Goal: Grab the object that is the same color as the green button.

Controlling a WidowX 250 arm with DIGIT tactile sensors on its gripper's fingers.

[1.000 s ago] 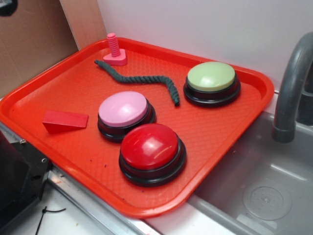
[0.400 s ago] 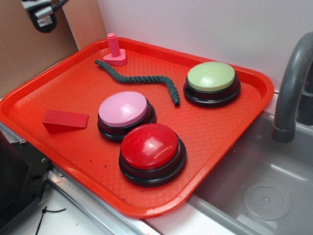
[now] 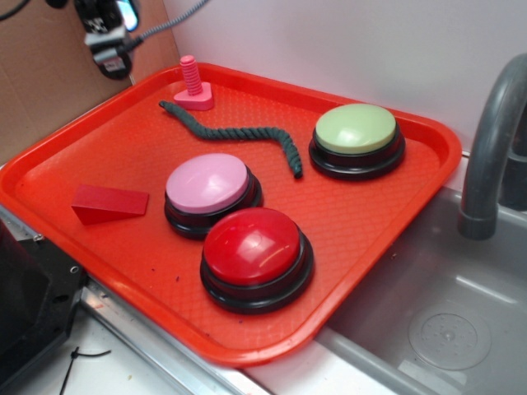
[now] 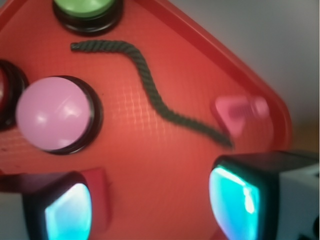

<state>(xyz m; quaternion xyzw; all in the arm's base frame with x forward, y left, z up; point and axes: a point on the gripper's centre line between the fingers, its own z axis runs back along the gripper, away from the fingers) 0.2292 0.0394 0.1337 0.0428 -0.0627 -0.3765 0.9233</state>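
my gripper (image 4: 150,205) hangs with fingers spread; the green rope (image 3: 233,134) lies wavy on the tray (image 3: 387,214) between peg (image 3: 193,84) and green button (image 3: 356,128), looks limp and light, so i'd pinch mid-length

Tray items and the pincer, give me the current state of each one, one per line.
Green rope: lying wavy and flat on the red tray, ungrasped.
Pincer: open, empty, above the tray's far left corner.
Green button: untouched.
Pink button: untouched.
Red button: untouched.
Pink peg: upright by the rope's end.
Red wedge: flat on the tray.
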